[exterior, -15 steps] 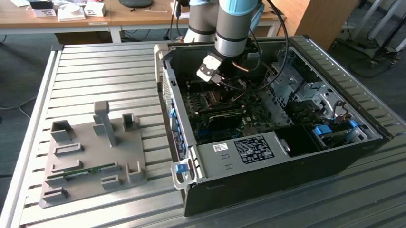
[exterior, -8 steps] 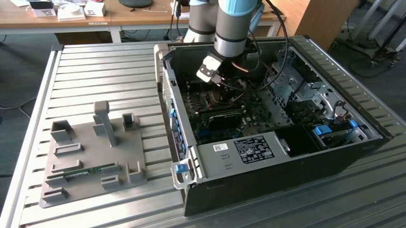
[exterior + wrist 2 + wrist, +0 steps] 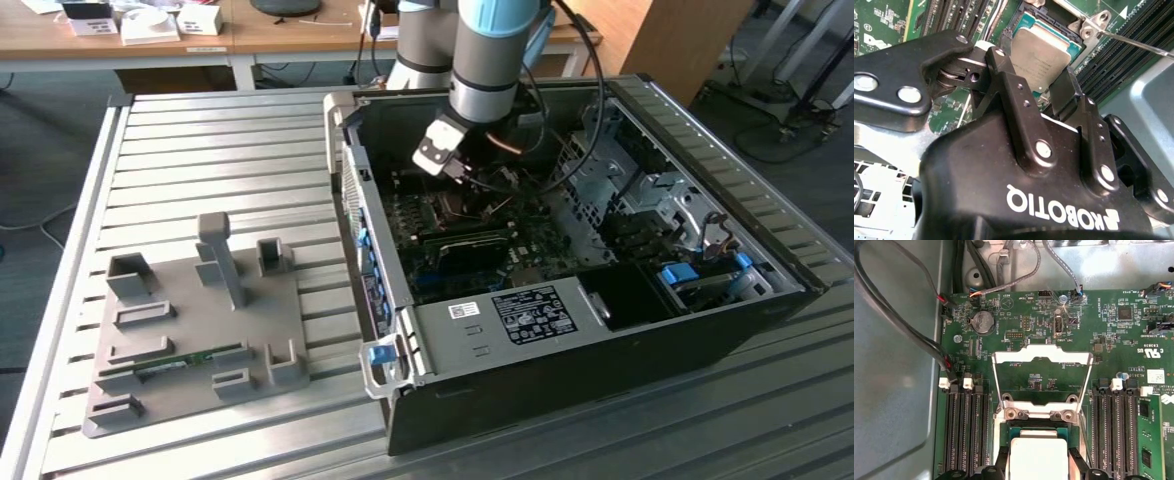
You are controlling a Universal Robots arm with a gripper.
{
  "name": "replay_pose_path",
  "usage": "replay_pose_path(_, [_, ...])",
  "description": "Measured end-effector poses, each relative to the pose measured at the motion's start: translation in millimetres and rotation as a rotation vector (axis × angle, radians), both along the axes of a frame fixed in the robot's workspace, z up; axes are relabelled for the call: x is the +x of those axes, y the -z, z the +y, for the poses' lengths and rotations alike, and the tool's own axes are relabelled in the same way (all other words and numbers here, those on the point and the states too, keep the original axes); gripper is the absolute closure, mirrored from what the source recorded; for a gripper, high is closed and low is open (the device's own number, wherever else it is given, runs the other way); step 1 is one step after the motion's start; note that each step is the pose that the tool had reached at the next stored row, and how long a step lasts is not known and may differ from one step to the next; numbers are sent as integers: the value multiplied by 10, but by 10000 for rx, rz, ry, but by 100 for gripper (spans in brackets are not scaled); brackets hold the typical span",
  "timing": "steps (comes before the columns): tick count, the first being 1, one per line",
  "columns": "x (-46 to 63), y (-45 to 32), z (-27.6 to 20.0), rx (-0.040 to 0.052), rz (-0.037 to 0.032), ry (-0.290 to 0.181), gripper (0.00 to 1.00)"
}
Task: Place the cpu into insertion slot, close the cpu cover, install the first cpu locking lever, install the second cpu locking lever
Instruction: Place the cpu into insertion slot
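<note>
White-lettered pincer [image 3: 1031,70] gripping cpu [image 3: 1046,47], over insertion slot [image 3: 1025,20], cpu cover [image 3: 1041,356] raised

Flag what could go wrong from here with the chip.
1. The chip sits at the socket under the gripper; whether it lies flat is unclear, so a tilted release might damage contacts.
2. The thin lever runs close by the socket and could snag if the gripper lifts.
3. The cover is open; closing it on a skewed chip could jam.
</note>
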State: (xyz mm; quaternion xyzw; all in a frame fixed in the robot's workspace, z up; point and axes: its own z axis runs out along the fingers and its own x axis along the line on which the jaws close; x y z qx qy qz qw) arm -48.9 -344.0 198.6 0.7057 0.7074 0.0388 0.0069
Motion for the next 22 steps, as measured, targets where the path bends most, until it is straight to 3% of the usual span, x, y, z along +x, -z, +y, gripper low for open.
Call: replay_pose_path(22, [0,44,4,1,-1,0,46])
